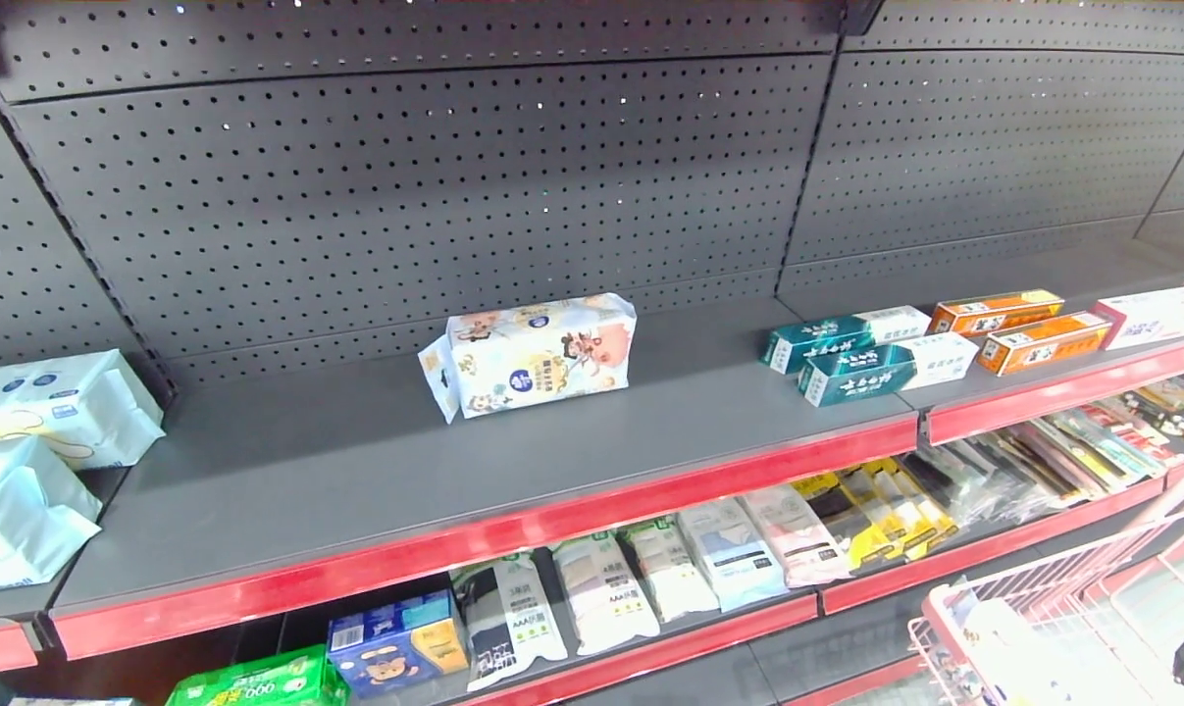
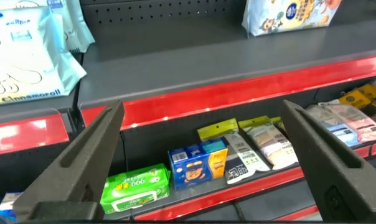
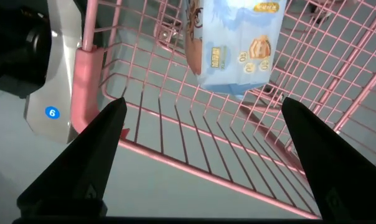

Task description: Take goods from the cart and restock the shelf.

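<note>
The grey shelf (image 1: 356, 461), red along its front edge with a perforated panel behind, carries a shelf pack (image 1: 533, 355) midway along and nearer the back edge, likely starting a row. The pink wire cart (image 3: 87, 74) holds a cart pack (image 3: 235, 43) by one wall. The right gripper (image 3: 203, 102) hangs released above it, probably lined up to grasp. The left gripper (image 2: 202, 107), released and empty, faces the shelf's front edge.

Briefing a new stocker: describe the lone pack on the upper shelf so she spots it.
Find the grey shelf with the red front edge. Mid-shelf stands one cartoon-printed white pack, alone; pale blue packs lie far left, long boxes far right.
</note>
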Robot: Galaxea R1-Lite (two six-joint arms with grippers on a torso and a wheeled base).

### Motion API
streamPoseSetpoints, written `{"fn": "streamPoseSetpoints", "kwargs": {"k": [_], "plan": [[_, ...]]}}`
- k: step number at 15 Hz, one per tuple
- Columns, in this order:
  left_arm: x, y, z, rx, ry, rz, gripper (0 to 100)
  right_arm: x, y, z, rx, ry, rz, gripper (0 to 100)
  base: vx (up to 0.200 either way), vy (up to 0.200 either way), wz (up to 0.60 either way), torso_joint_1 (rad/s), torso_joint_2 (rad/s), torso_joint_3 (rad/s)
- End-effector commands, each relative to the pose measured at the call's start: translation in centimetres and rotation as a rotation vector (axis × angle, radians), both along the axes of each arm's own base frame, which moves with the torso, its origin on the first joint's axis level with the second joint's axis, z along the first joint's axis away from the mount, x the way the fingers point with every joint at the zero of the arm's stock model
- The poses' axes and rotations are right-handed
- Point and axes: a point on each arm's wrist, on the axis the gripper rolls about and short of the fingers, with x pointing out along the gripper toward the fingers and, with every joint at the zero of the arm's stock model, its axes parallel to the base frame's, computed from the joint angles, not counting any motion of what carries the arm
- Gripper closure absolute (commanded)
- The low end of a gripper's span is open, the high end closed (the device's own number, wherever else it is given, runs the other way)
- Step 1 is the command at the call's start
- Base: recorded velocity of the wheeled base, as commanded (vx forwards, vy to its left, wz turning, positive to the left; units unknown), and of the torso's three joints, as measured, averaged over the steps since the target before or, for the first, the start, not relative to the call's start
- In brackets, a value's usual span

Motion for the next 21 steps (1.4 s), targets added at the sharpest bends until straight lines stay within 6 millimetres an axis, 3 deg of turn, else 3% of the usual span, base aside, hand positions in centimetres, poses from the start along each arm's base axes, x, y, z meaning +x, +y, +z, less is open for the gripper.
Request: {"fn": "streamPoseSetpoints", "kwargs": {"k": [1, 12, 21], "plan": [[0.0, 0.0, 0.0, 0.0, 0.0, 0.0, 0, 0.1, -0.2, -0.1, -0.004, -0.002, 0.004, 0, 0.0, 0.0, 0.0, -0.134, 0.32, 0.178], [0.0, 0.0, 0.0, 0.0, 0.002, 0.0, 0, 0.9, -1.2, -0.3, 0.0, -0.035, 0.024, 0, 0.0, 0.0, 0.0, -0.152, 0.34, 0.181], [0.0, 0.0, 0.0, 0.0, 0.002, 0.0, 0, 1.6, -2.1, -1.9, 0.059, -0.063, 0.007, 0, 0.0, 0.0, 0.0, -0.005, 0.02, 0.009]]}}
